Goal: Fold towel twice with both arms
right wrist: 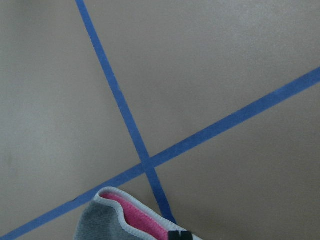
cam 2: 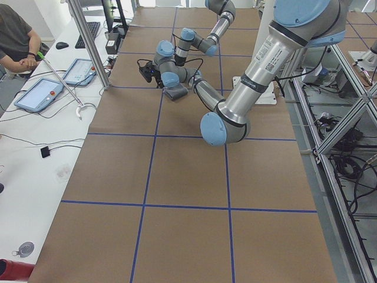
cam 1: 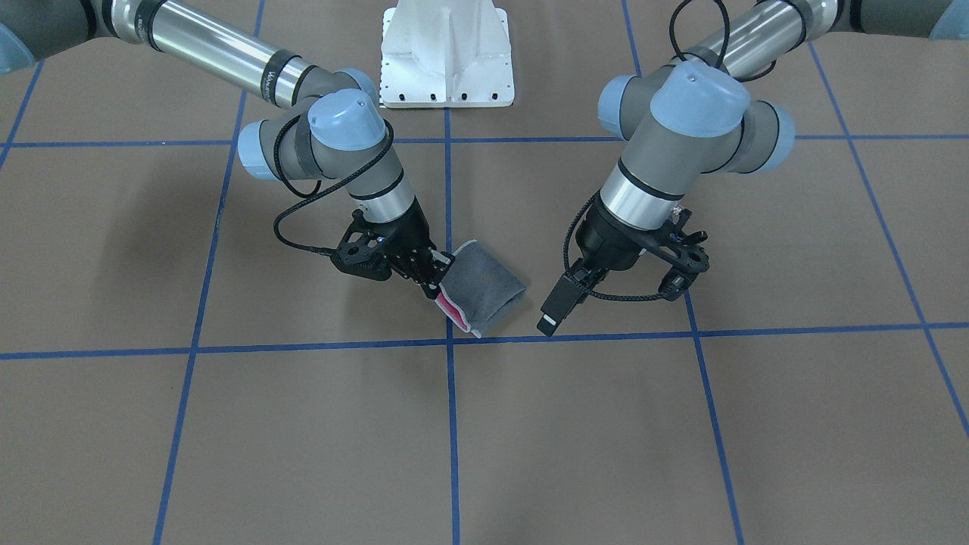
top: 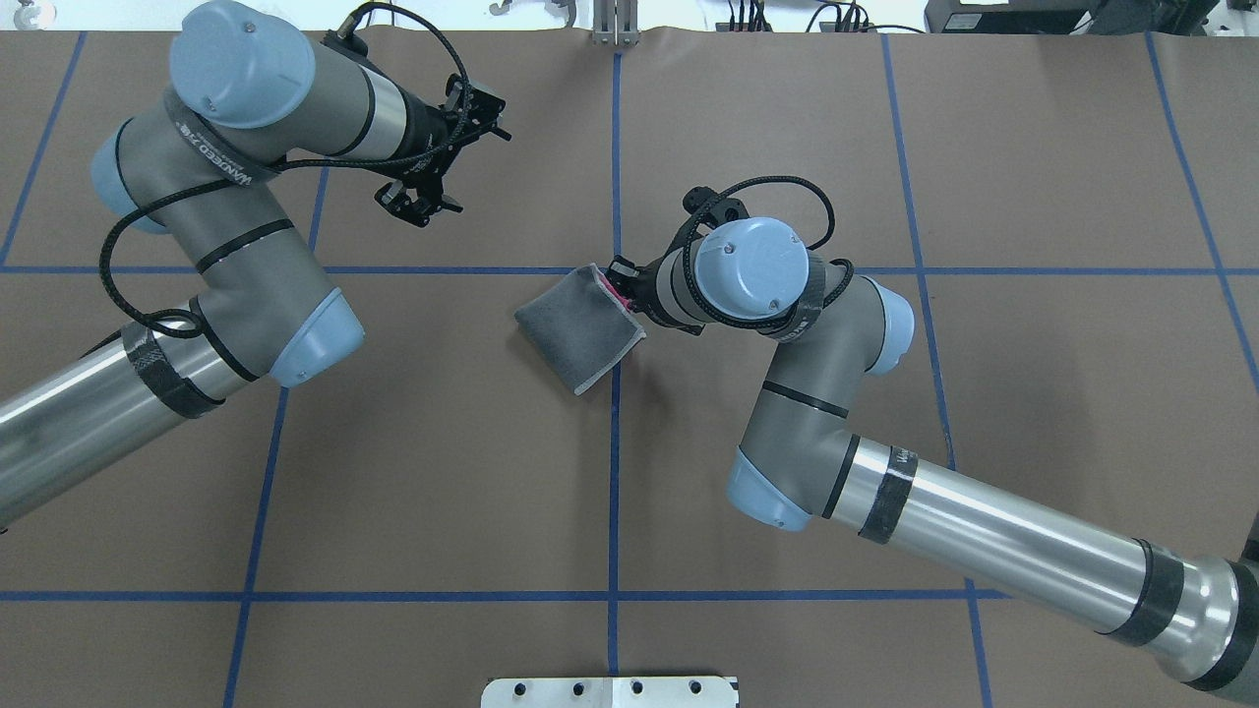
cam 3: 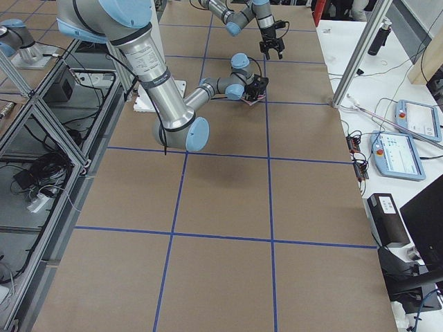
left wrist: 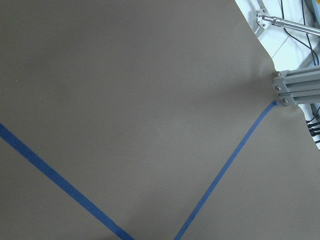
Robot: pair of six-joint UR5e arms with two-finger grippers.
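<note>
Towel [cam 1: 484, 288] folded grey outward, pinched by right claw [cam 1: 439, 281], left claw [cam 1: 551, 316] apart

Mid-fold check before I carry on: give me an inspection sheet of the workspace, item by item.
Surface: brown table cover with a blue tape grid, lying flat.
Job's things: towel folded over, grey face out, pink showing at the gripped edge, by a grid crossing.
Clutter: nothing seen.
Grippers: right gripper shut on the towel's edge; left gripper open, apart from the towel, holding nothing.
Cables: black cable loops at the right wrist, another cable at the left; neither touches the towel.
Surroundings: white pedestal base; operator seated at a side bench; control tablets on the same bench.
</note>
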